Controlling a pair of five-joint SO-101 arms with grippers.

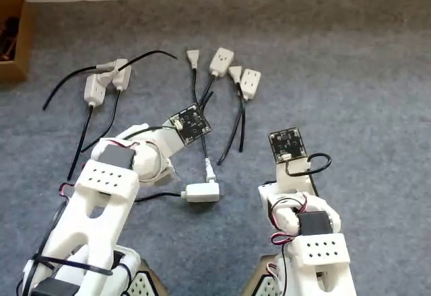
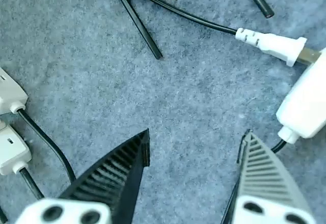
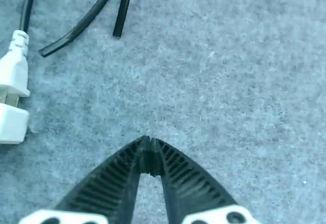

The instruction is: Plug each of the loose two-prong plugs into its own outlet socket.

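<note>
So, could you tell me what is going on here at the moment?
Two arms sit over a grey carpet strewn with white plugs and sockets. The left gripper is open and empty, near a plug whose prongs meet a socket; how far in they sit is unclear. The right gripper is shut on nothing. Farther off, another plug and another socket lie apart, not yet joined.

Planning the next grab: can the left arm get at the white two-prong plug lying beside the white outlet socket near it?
Probably yes. The left pincer is open above bare grey carpet, and the white two-prong plug lies just ahead with nothing between.
</note>
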